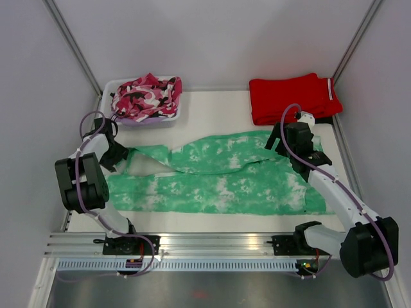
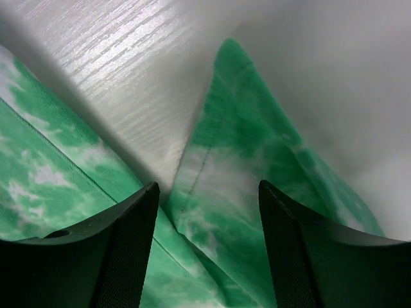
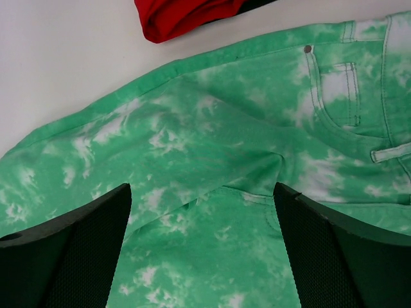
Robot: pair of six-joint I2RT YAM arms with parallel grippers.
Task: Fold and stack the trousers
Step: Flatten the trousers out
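Observation:
The mint-green tie-dye trousers [image 1: 218, 176] lie spread flat across the table, waist to the right and both legs running left. My left gripper [image 1: 125, 159] hovers low over the end of the far leg. In the left wrist view its jaws stand apart [image 2: 207, 187] with the leg's hem [image 2: 237, 160] lying loose between and below them, not pinched. My right gripper [image 1: 281, 144] hangs over the crotch near the waist. It is open [image 3: 202, 187], with the trousers [image 3: 212, 128] flat beneath it and a front pocket [image 3: 340, 90] to its right.
Folded red trousers [image 1: 292, 97] lie at the back right, and their edge [image 3: 186, 14] shows in the right wrist view. A white basket [image 1: 110, 86] at the back left holds a pink, black and white camouflage garment [image 1: 146, 96]. Grey walls close the back and sides.

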